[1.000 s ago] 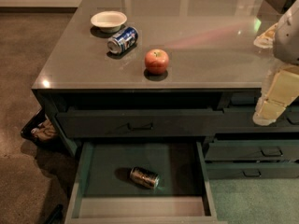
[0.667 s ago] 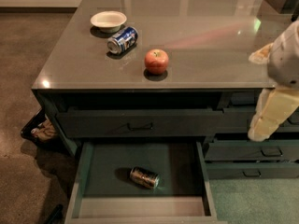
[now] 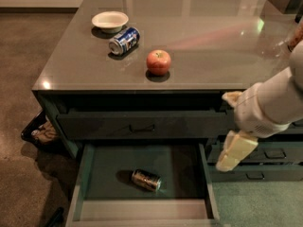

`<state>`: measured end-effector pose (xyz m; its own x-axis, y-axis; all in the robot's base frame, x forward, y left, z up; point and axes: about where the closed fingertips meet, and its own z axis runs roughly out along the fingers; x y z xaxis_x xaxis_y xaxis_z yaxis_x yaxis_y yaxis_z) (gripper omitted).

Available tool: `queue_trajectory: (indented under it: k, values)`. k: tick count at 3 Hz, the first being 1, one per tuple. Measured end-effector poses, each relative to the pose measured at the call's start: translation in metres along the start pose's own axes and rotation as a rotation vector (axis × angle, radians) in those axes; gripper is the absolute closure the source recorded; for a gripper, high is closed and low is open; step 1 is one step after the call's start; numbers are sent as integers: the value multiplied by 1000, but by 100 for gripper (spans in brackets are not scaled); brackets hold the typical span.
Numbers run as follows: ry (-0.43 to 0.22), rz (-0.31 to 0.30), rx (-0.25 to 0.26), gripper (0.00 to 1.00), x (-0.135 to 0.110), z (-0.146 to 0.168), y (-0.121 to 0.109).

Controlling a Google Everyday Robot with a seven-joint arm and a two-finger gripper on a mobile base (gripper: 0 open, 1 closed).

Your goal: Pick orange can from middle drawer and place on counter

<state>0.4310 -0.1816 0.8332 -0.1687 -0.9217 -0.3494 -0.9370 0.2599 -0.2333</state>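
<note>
The orange can [image 3: 146, 179] lies on its side on the floor of the open middle drawer [image 3: 90, 174], a little left of its centre. My gripper [image 3: 229, 132] hangs in the air in front of the cabinet, just right of the drawer's right wall and above and to the right of the can. Its cream fingers [image 3: 235, 151] stand apart, open and empty. The glossy grey counter [image 3: 213, 56] stretches above the drawers.
On the counter are a red apple [image 3: 158, 62] near the front edge, a blue-and-white can [image 3: 124, 40] on its side and a white bowl [image 3: 110, 20]. Narrow drawers with bar handles [image 3: 255, 174] are at the right. A dark bin with cloth [image 3: 40, 131] stands on the floor at left.
My arm and gripper have moved down and to the left, from beside the counter's right edge to the front of the cabinet near the open drawer. The can has not moved.
</note>
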Motion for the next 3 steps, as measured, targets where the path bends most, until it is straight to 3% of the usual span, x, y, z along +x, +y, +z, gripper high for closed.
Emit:
queue_trajectory:
  k: [1, 3]
  values:
    - [-101, 10, -58, 0, -11, 42, 5]
    - [-110, -1, -73, 0, -13, 49, 8]
